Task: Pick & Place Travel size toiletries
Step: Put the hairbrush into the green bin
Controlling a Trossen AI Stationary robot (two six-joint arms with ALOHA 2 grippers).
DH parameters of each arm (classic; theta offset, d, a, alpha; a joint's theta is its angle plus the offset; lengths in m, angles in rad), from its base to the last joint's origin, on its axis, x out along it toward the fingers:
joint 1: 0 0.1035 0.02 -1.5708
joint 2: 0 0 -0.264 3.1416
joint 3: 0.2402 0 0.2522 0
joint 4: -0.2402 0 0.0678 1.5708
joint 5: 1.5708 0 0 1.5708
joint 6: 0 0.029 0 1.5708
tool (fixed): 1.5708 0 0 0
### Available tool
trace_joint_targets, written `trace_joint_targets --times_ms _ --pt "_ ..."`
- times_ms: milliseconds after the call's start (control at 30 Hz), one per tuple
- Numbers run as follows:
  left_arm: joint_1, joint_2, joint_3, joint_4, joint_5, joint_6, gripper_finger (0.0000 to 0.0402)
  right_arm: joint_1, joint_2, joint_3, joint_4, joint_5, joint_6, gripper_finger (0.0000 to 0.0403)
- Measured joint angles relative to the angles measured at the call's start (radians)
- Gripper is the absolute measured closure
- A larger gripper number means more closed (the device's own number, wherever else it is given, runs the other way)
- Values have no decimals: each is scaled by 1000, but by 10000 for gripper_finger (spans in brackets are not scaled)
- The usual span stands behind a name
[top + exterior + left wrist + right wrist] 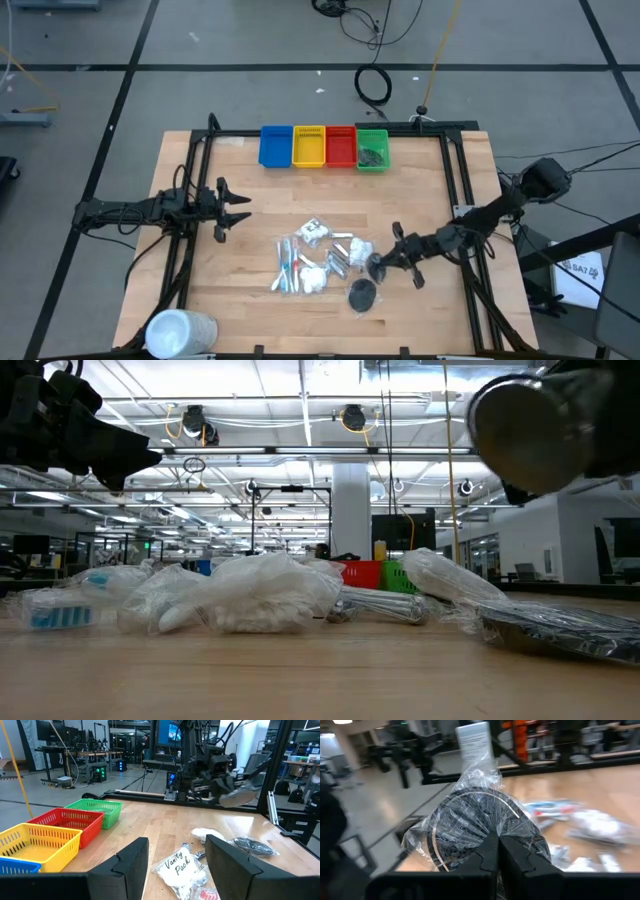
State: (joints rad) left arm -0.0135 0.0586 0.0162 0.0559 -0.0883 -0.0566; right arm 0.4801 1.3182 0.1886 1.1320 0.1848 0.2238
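Looking down from the high view, we log the right gripper [383,264] over the right side of the wooden table [420,190], its fingers [487,852] pinched together on a dark grey round disc in crinkled clear wrap [475,825]. The disc hangs clear of the tabletop, just right of the pile. A second dark grey wrapped disc [362,294] lies flat on the wood just beside the pile's near right edge. The heap of small toiletries [312,258] sits mid-table: white packets, short silver tubes, slim clear-wrapped sticks. In the left wrist view one clear packet reads "Vanity Pack" [179,866]. The left gripper [232,209] waits over the table's left side, fingers [131,860] partly open, nothing between them. Four plastic bins line the far edge: blue [275,146], yellow [308,146], red [341,146], green [372,149]; the green one holds dark items. A large white cylinder [181,331] stands at the near left corner.
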Motion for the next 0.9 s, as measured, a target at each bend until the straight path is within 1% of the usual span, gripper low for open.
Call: trace_joint_targets --times_ms 600,900 --pt "0 0 0 0 0 0 210 -350 0 0 0 -2 -9 403" --pt "0 0 0 0 0 0 210 -511 0 0 -50 1 6 403"
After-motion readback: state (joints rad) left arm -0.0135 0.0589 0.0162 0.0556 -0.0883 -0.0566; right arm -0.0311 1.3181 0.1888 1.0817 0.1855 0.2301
